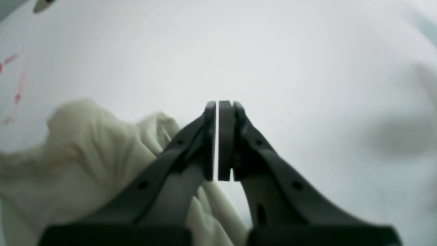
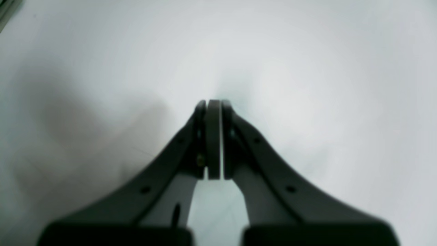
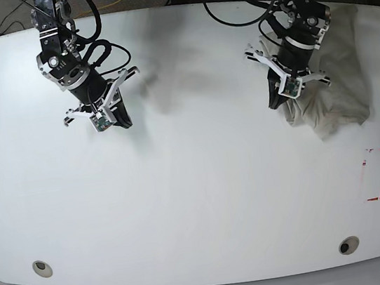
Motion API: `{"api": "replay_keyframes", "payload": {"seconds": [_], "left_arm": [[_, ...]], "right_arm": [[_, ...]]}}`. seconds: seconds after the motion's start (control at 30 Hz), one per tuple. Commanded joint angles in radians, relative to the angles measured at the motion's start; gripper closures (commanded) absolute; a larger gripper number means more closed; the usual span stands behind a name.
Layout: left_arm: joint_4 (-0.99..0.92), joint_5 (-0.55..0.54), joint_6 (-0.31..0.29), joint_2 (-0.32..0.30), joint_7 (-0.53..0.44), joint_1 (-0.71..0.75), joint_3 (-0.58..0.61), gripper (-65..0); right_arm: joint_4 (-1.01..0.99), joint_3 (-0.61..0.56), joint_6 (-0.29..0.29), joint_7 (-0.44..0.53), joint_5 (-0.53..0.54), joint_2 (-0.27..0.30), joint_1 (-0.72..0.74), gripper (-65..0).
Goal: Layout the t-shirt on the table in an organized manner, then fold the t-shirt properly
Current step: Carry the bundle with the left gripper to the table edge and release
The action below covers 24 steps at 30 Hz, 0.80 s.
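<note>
I see the crumpled light beige cotton t-shirt (image 3: 334, 87) lying bunched in a heap at the far right of the glossy white tabletop (image 3: 199, 205), not spread out. In the left wrist view the same fabric (image 1: 85, 150) sits wrinkled to the left of and beneath the black fingers (image 1: 205, 143).

The left gripper (image 3: 274, 102) hangs at the left edge of the heap, just beside the cloth. Its jaws are pressed together with only a hairline slit between the pads, and I see no fabric pinched between them.

The right gripper (image 3: 122, 122) hangs over bare tabletop at the far left, well apart from the garment. In its wrist view the right gripper (image 2: 214, 102) also has its jaws pressed together, holding nothing.

A red tape rectangle outline (image 3: 376, 174) marks the surface near the right edge, nearer than the heap. Two round grommet holes (image 3: 43, 268) sit along the near edge.
</note>
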Motion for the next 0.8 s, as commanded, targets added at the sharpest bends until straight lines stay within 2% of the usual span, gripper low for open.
{"api": "replay_keyframes", "payload": {"seconds": [0.0, 0.17, 0.3, 0.43, 0.77], "left_arm": [[0.018, -0.012, 0.001, 0.01, -0.024, 0.034, 0.011, 0.0], [0.017, -0.012, 0.005, 0.011, -0.024, 0.068, 0.005, 0.0], [-0.017, -0.012, 0.037, 0.011, -0.024, 0.08, -0.021, 0.0], [-0.052, -0.014, 0.041, 0.011, -0.024, 0.08, -0.045, 0.0], [-0.146, -0.018, 0.041, -0.07, -0.024, 0.06, -0.15, 0.0]], "right_arm": [[0.024, 0.003, -0.003, 0.027, 0.009, 0.006, 0.007, 0.0], [0.024, 0.003, -0.003, 0.027, 0.011, 0.006, 0.007, 0.0], [0.024, 0.003, -0.003, 0.027, 0.011, 0.005, 0.007, 0.0], [0.024, 0.002, -0.001, 0.027, 0.011, 0.005, 0.007, 0.0], [0.026, 0.002, -0.001, 0.027, 0.011, 0.005, 0.007, 0.0]]}}
